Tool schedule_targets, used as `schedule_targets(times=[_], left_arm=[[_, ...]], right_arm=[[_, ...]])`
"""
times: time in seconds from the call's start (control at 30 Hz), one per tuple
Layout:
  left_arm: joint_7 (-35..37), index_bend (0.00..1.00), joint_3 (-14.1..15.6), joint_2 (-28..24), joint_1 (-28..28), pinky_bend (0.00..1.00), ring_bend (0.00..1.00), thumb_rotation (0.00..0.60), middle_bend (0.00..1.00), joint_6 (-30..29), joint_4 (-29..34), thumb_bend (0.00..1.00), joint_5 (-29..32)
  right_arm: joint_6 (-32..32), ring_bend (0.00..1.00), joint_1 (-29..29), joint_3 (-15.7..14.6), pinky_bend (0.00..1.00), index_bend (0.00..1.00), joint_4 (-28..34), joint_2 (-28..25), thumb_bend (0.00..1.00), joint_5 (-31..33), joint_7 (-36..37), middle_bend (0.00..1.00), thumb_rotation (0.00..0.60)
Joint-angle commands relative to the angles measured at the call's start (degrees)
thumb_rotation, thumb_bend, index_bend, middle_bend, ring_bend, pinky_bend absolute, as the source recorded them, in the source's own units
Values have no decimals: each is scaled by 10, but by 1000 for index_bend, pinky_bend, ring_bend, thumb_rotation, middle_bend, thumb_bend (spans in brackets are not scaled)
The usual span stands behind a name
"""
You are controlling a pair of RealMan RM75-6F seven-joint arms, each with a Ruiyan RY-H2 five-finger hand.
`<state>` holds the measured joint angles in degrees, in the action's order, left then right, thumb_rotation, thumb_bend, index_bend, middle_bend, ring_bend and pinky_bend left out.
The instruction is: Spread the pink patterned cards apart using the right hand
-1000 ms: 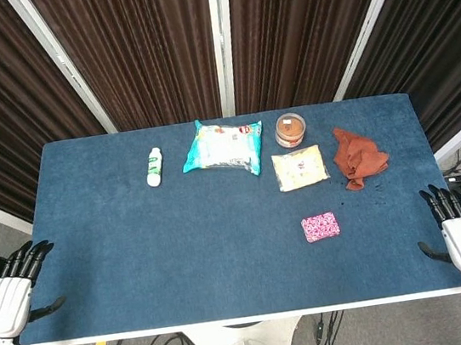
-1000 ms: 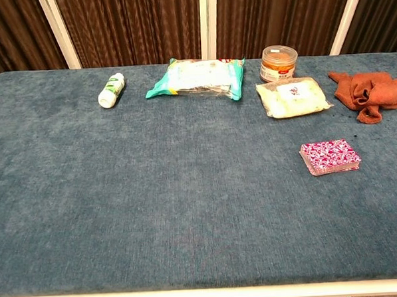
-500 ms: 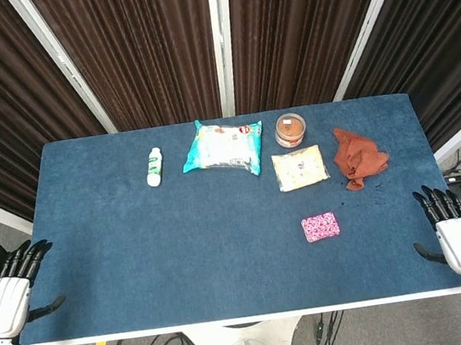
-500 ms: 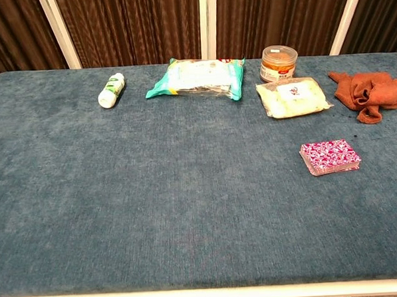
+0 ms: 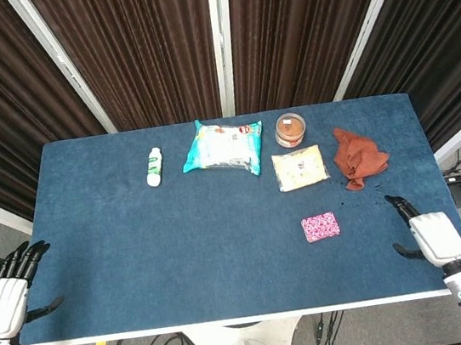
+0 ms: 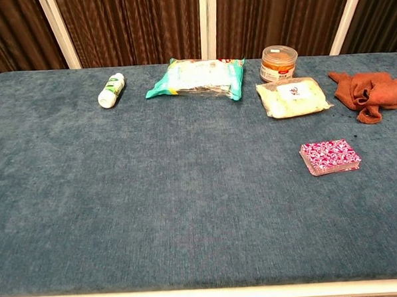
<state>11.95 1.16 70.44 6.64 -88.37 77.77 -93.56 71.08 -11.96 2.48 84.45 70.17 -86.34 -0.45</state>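
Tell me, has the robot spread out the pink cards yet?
Not yet. The pink patterned cards lie in one neat stack on the blue cloth table, so nothing looks done. The right hand is over the table's near right edge, apart from the stack and holding nothing. The left hand waits off the left edge. Reaching the stack, touching it and fanning it are all left.

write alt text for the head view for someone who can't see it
A neat stack of pink patterned cards lies untouched on a blue table, with the right hand open near the table's right edge. The left hand rests open off the left edge.
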Motion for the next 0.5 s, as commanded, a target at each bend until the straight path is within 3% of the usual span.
schedule_targets(times=[0.03,0.3,0.5], left_arm=[[-1,112,2,0,0,126,0,600,101,0,2,19,-3],[3,112,4,-4,-2,127,0,600,100,-5,7,18,-6],[13,112,4,-4,-2,127,0,600,100,-8,1,19,-8]], right_arm=[[-31,782,-29,10,828,118,22,11,128,23,-46,142,600],[-86,782,-74,30,827,221,29,42,131,68,-118,175,600],[-121,782,-104,38,828,229,31,66,137,104,-174,181,600]])
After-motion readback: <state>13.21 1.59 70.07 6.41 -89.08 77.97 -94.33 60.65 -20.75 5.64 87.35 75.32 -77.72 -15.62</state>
